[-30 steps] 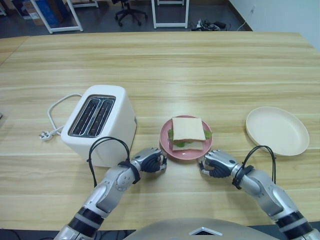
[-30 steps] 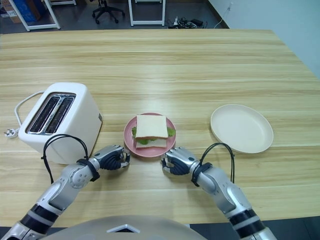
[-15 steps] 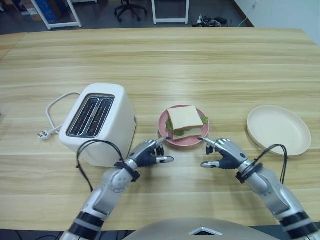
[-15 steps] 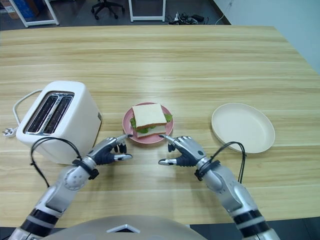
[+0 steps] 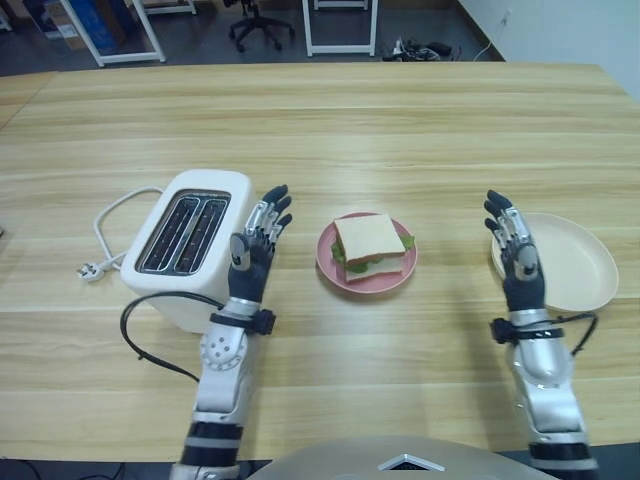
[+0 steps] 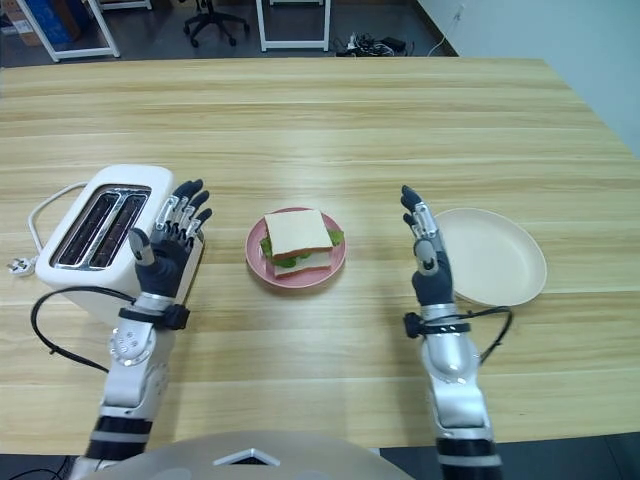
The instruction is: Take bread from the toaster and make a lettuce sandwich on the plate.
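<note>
A sandwich (image 5: 371, 247) of two white bread slices with green lettuce between them lies on the pink plate (image 5: 331, 268) at the table's middle. The white toaster (image 5: 190, 245) stands to its left, both slots dark. My left hand (image 5: 256, 243) is raised upright with fingers spread, between the toaster and the plate, holding nothing. My right hand (image 5: 517, 260) is also raised with fingers straight, right of the pink plate and in front of the cream plate's left rim, empty.
An empty cream plate (image 5: 566, 261) sits at the right. The toaster's white cord and plug (image 5: 93, 268) lie at the far left. Chairs and table legs stand on the floor beyond the far edge.
Both hands have opened from curled fists near the pink plate, lifted upright and moved apart, left toward the toaster, right toward the cream plate. The camera has not shifted.
</note>
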`<state>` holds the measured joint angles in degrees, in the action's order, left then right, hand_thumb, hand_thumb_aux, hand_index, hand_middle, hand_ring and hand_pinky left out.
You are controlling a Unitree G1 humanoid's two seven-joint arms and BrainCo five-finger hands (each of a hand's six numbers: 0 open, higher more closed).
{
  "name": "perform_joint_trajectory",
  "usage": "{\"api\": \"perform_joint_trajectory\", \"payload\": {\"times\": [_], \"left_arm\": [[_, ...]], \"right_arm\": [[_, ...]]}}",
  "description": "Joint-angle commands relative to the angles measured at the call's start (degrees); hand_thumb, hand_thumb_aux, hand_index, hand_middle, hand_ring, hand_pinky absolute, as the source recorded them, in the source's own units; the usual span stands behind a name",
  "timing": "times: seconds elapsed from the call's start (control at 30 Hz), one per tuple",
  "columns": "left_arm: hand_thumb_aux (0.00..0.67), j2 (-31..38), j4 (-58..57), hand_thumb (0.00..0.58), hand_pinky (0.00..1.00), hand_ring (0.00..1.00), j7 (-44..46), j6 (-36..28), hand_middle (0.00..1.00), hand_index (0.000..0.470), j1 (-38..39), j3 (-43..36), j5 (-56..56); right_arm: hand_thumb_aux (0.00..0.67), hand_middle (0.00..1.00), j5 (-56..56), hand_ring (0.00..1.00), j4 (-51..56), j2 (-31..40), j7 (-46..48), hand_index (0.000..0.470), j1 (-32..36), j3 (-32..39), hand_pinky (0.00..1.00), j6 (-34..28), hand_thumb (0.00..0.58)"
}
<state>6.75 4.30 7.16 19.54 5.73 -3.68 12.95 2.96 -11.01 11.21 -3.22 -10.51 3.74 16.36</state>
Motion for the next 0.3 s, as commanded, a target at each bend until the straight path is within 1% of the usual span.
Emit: {"api": "perform_joint_trajectory", "payload": {"times": [0.03,0.13,0.27,0.3], "left_arm": [[0.000,-2.8,-5.5,0.000,0.00,0.00,-3.3,1.3,0.00,0.000,-2.8,1.4,-4.3],[0.000,-3.9,-8.0,0.000,0.00,0.00,-4.4,3.1,0.00,0.000,-4.1,1.4,-6.8],[0.000,-4.3,-6.8,0.000,0.00,0.00,-4.5,-0.2,0.00,0.000,-4.3,1.2,-8.2],[0.000,-4.3,-5.7,0.000,0.00,0.00,-4.2,-2.0,0.00,0.000,-4.1,1.3,-7.5]], "right_arm": [[0.000,0.00,3.3,0.00,5.2,-3.7,-2.6,0.000,2.4,0.8,0.00,0.1,0.000],[0.000,0.00,3.7,0.00,6.3,-4.5,-2.8,0.000,2.3,0.2,0.00,1.4,0.000],[0.000,0.00,4.2,0.00,6.5,-4.5,-2.5,0.000,2.2,-0.7,0.00,1.9,0.000],[0.000,0.00,4.4,0.00,6.9,-4.5,-2.5,0.000,2.1,-0.8,0.00,2.0,0.000]]}}
